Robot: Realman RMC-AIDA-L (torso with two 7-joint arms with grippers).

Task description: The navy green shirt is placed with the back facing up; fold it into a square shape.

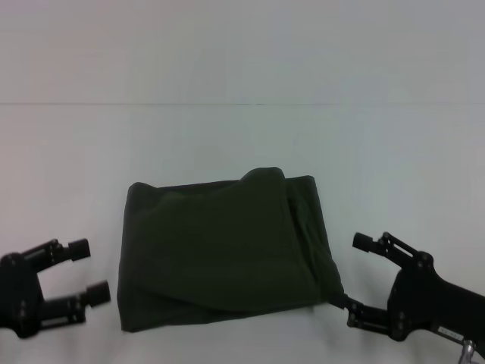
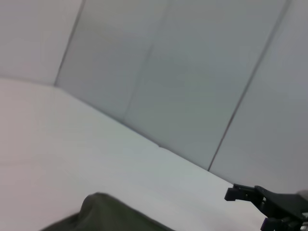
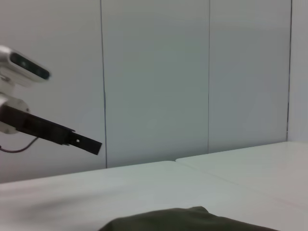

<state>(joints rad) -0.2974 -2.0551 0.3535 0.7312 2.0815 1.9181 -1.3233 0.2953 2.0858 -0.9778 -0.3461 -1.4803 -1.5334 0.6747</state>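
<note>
Left gripper: the left gripper (image 1: 83, 271) hangs above the near left of the white table (image 1: 227, 136), fingers spread wide, holding nothing, just clear of the cloth's left edge.

Shirt: the navy green shirt (image 1: 220, 250) lies mid-table between the two arms, already a compact, roughly square bundle, plain side up.

Progress: I'd call the folding nearly or fully done. The far right corner bulges a little and a layered edge shows down the right side, so a small tidy-up may be all that's left.

Right gripper: the right gripper (image 1: 360, 282) waits at the near right, wide open too, empty. Its lower finger is right at the bundle's near right corner; whether it touches, I can't tell.
</note>
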